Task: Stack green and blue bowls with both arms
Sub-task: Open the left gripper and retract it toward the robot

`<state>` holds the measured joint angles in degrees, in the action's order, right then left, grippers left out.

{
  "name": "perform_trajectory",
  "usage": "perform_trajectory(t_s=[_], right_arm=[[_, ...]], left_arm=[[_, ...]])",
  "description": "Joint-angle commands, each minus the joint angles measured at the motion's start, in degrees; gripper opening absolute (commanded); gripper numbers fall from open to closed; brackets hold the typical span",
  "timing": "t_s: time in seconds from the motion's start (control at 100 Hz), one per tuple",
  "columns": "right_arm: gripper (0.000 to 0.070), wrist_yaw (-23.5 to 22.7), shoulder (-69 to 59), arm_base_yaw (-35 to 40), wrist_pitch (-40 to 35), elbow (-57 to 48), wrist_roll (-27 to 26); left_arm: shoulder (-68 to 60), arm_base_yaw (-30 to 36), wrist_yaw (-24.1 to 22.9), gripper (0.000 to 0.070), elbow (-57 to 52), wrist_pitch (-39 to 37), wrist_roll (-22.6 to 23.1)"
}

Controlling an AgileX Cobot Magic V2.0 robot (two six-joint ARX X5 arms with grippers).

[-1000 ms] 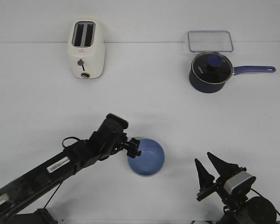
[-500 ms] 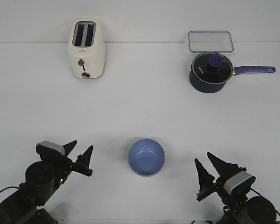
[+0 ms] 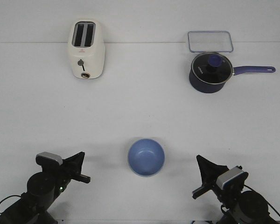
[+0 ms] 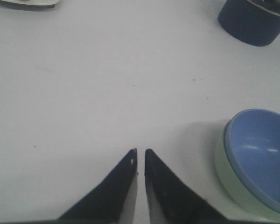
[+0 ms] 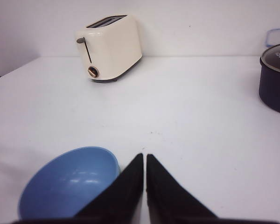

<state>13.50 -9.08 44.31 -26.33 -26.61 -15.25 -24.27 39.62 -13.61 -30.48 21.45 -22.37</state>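
Observation:
The blue bowl (image 3: 146,157) sits nested inside the green bowl on the table's near middle. In the left wrist view the blue bowl (image 4: 263,154) lies in the pale green bowl (image 4: 224,172), whose rim shows around it. In the right wrist view only the blue bowl (image 5: 70,182) shows clearly. My left gripper (image 3: 79,165) is shut and empty, pulled back at the near left, apart from the bowls; it also shows in its wrist view (image 4: 141,151). My right gripper (image 3: 201,175) is shut and empty at the near right; it also shows in its wrist view (image 5: 145,156).
A cream toaster (image 3: 86,49) stands at the far left. A dark navy saucepan (image 3: 210,71) with a glass lid and a handle pointing right stands at the far right, and a clear plastic container (image 3: 210,41) lies behind it.
My left arm has drawn back from the bowls to the near left and its fingers have shut. My right gripper's fingers have shut too. The bowls have not moved.

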Motion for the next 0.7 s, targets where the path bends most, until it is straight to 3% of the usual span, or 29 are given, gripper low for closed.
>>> perform_trajectory(t_s=[0.0,0.61,0.69], right_arm=[[0.0009,0.0,0.1,0.5,0.6,-0.4,-0.3],[0.0009,0.0,0.1,0.5,0.6,-0.4,-0.3],[0.0009,0.0,0.1,0.5,0.6,-0.4,-0.3]], left_arm=[[0.2,0.4,-0.3,0.0015,-0.6,-0.6,0.7],[1.4,0.1,-0.3,0.0015,-0.6,-0.5,0.8],[3.6,-3.0,-1.2,0.0013,0.4,-1.9,9.2]])
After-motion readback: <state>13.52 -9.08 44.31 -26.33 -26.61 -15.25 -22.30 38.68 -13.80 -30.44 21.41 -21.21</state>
